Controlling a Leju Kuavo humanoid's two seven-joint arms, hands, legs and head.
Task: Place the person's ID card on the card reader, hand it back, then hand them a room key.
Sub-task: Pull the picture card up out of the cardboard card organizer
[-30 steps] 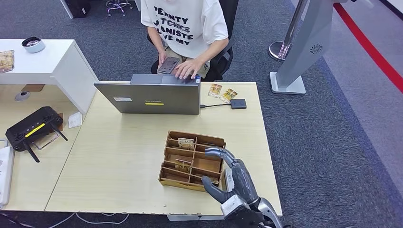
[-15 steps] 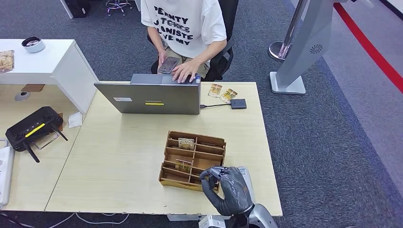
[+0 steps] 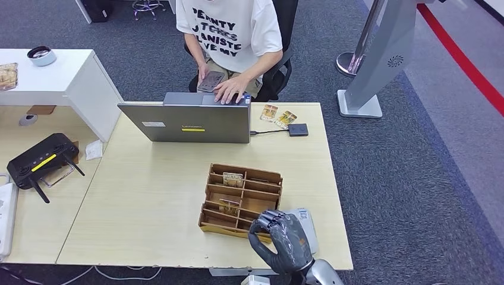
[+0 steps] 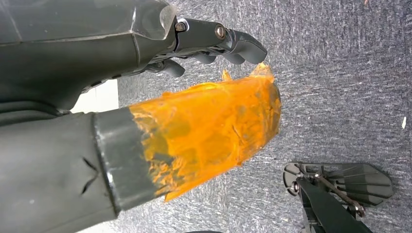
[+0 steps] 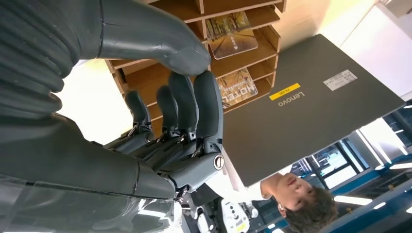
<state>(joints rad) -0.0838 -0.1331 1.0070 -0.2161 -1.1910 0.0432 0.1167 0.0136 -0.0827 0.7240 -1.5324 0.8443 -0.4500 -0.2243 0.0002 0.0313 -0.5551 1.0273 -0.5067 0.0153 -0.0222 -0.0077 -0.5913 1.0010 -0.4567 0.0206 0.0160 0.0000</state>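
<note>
My right hand (image 3: 279, 240) hovers by the front right corner of the wooden organizer (image 3: 245, 171), fingers curled in against the thumb. I see nothing between them in the right wrist view (image 5: 145, 121). Two printed cards (image 3: 233, 178) (image 3: 229, 206) lie in the organizer's compartments, seen close in the right wrist view (image 5: 232, 34) (image 5: 238, 87). Two more cards (image 3: 268, 111) (image 3: 286, 119) lie at the table's far edge beside a small black box (image 3: 298, 129) cabled to the laptop (image 3: 190, 122). My left hand (image 4: 155, 116) hangs over carpet, holding nothing, its orange-taped thumb apart from the fingers.
A person (image 3: 229, 29) sits behind the laptop, one hand on its keyboard, the other holding a phone (image 3: 210, 81). A white flat device (image 3: 306, 225) lies on the table just right of my right hand. A black remote controller sits on the left desk.
My right hand, spread open above the organizer's corner a second ago, has curled its fingers in and drawn back toward the near table edge, uncovering the white device.
</note>
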